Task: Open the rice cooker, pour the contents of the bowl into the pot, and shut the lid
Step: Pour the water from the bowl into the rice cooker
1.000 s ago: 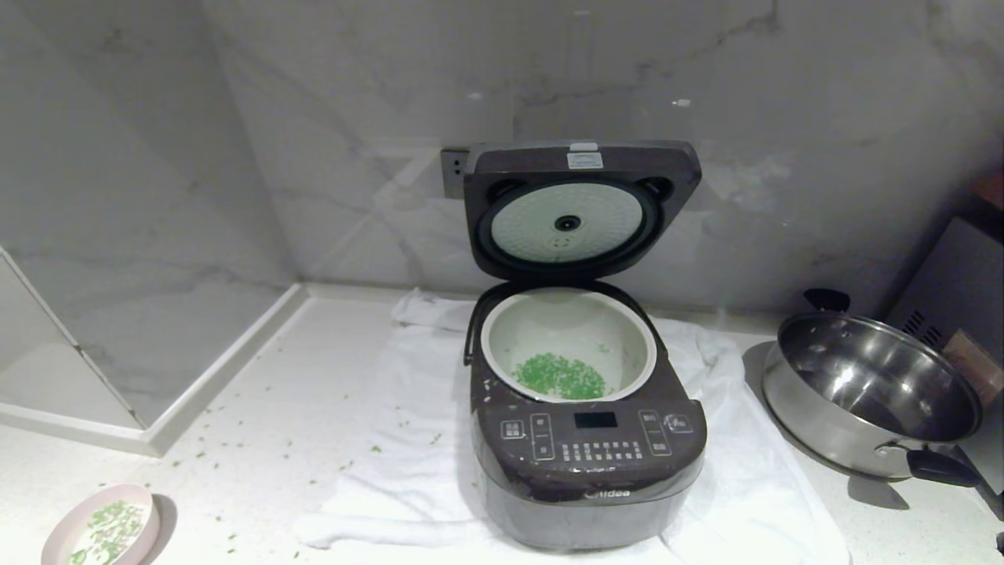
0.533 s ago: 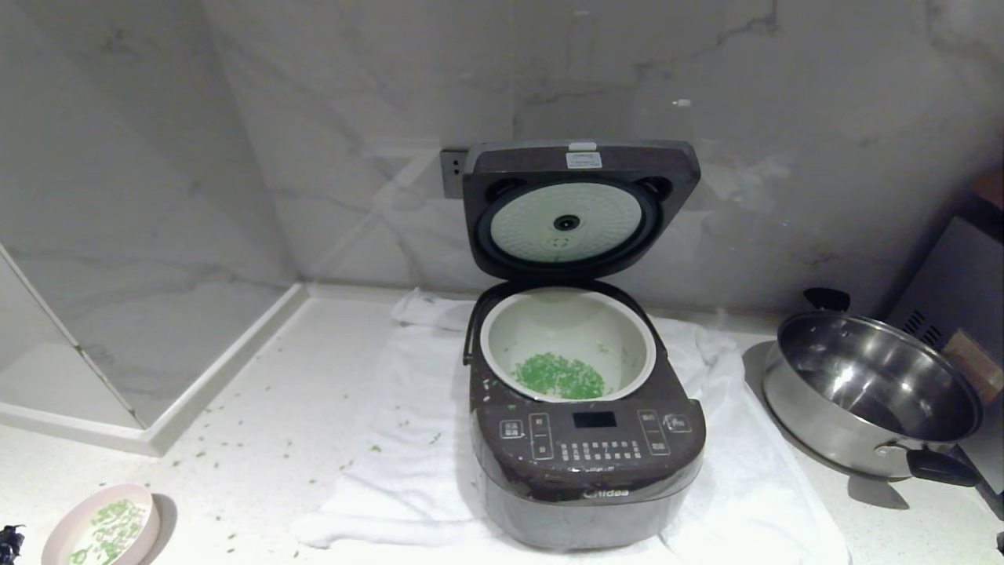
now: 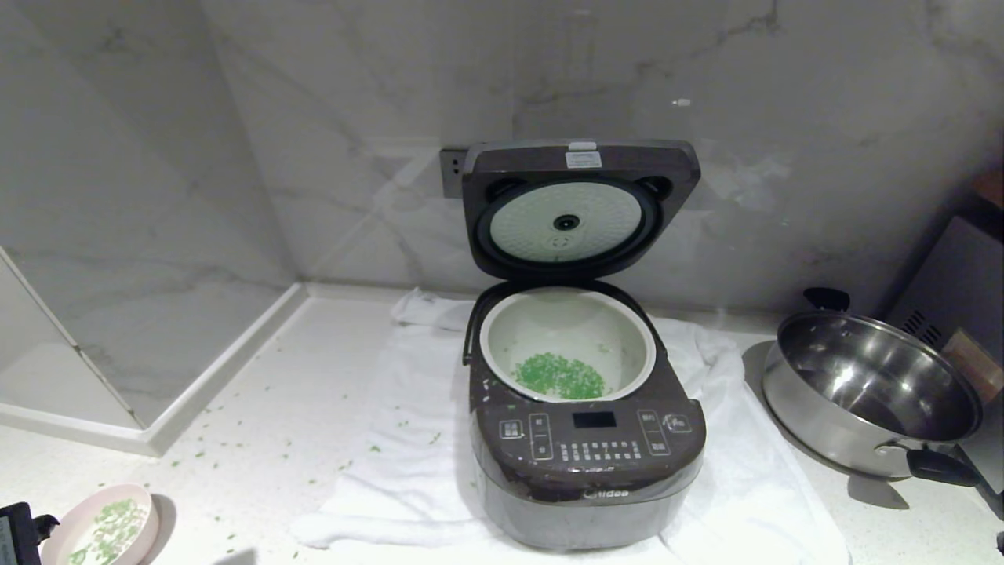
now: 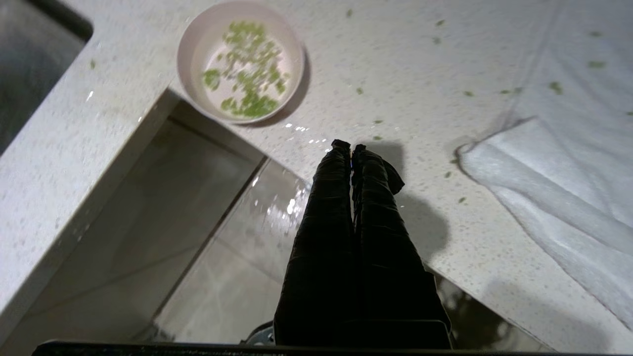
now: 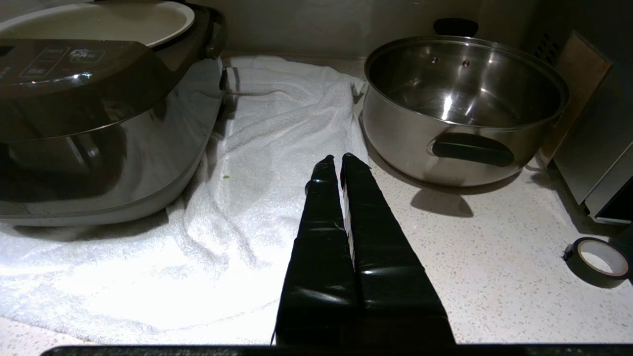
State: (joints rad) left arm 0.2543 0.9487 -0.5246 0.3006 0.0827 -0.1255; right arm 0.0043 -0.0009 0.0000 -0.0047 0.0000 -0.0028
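Observation:
The rice cooker (image 3: pixel 584 463) stands on a white towel with its lid (image 3: pixel 576 208) raised against the wall. Its pot (image 3: pixel 565 322) holds a heap of green bits (image 3: pixel 558 377). The pale pink bowl (image 3: pixel 149 527) sits at the counter's near left corner, with green bits (image 3: pixel 114 526) still in it. Part of my left arm (image 3: pixel 17 534) shows just left of it. In the left wrist view my left gripper (image 4: pixel 350 146) is shut and empty, over the counter's front edge, short of the bowl (image 4: pixel 190 47). My right gripper (image 5: pixel 337 158) is shut and empty, over the towel edge right of the cooker (image 5: pixel 99 123).
A shiny steel pan (image 3: pixel 871 392) with black handles stands right of the cooker, next to a grey appliance (image 3: pixel 957 314). The white towel (image 3: pixel 408 439) spreads under the cooker. Green bits lie scattered on the counter. A raised ledge (image 3: pixel 220 377) bounds the left. A black tape roll (image 5: pixel 596 262) lies near the right.
My left arm has come up into the head view at the lower left edge, beside the bowl. The cooker, the bowl and the right arm have not moved.

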